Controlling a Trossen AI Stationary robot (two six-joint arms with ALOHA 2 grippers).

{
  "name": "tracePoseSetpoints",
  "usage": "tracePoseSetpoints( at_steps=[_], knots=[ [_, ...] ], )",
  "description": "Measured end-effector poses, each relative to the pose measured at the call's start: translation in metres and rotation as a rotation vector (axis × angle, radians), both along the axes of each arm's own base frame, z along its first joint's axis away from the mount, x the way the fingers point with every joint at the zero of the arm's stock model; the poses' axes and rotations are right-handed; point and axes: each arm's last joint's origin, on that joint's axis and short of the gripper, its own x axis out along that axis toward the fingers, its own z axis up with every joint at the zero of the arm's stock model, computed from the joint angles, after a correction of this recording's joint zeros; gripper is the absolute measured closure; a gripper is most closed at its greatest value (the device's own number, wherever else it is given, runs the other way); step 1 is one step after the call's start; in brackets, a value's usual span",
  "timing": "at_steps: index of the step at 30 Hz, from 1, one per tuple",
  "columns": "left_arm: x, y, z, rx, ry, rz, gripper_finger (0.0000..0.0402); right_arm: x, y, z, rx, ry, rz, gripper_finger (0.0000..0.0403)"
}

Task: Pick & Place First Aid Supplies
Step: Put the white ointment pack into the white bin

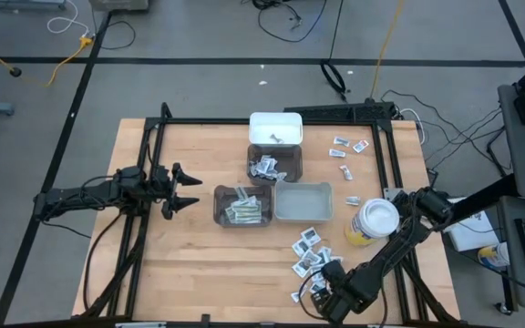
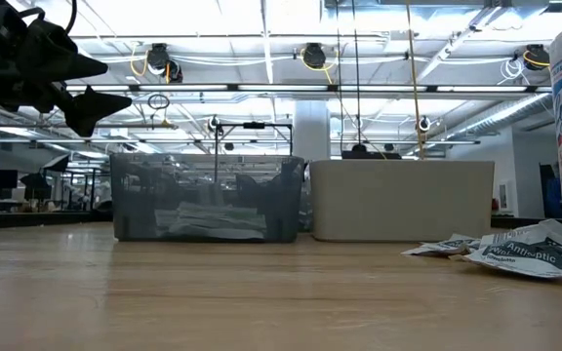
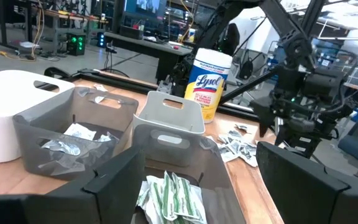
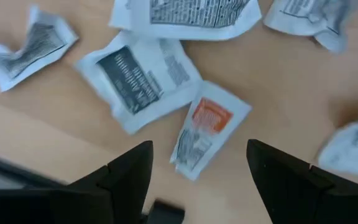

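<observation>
The first aid supplies lie loose on the wood: a cluster of white sachets [image 1: 310,251] near the table's front right and a few small packets [image 1: 349,148] at the far right. My right gripper [image 1: 322,293] hangs open above the near edge of the cluster and points down. In its wrist view an orange-marked packet [image 4: 207,127] lies flat on the table below the gap between the fingers [image 4: 129,174], untouched. My left gripper [image 1: 182,189] waits open and level at the table's left, empty.
Several bins stand mid-table: a white one [image 1: 275,128], a dark one with sachets [image 1: 273,166], a dark one with strip wrappers [image 1: 242,206] and a pale one [image 1: 303,202]. A yellow canister [image 1: 372,222] stands right of them, close to my right arm.
</observation>
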Motion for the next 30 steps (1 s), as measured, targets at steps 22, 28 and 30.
tracePoseSetpoints(
  at_steps=[22, 28, 30],
  knots=[
    [0.0, 0.0, 0.0, 0.0, 0.0, 0.0, 0.0091, -0.008, -0.007, -0.021, 0.048, 0.067, -0.016, 0.0352],
    [0.0, 0.0, 0.0, 0.0, 0.0, 0.0, 0.0091, -0.009, -0.008, -0.017, 0.059, 0.061, 0.01, 0.0398],
    [0.0, 0.0, 0.0, 0.0, 0.0, 0.0, 0.0091, -0.009, -0.01, -0.011, 0.07, 0.051, 0.024, 0.0398]
  ],
)
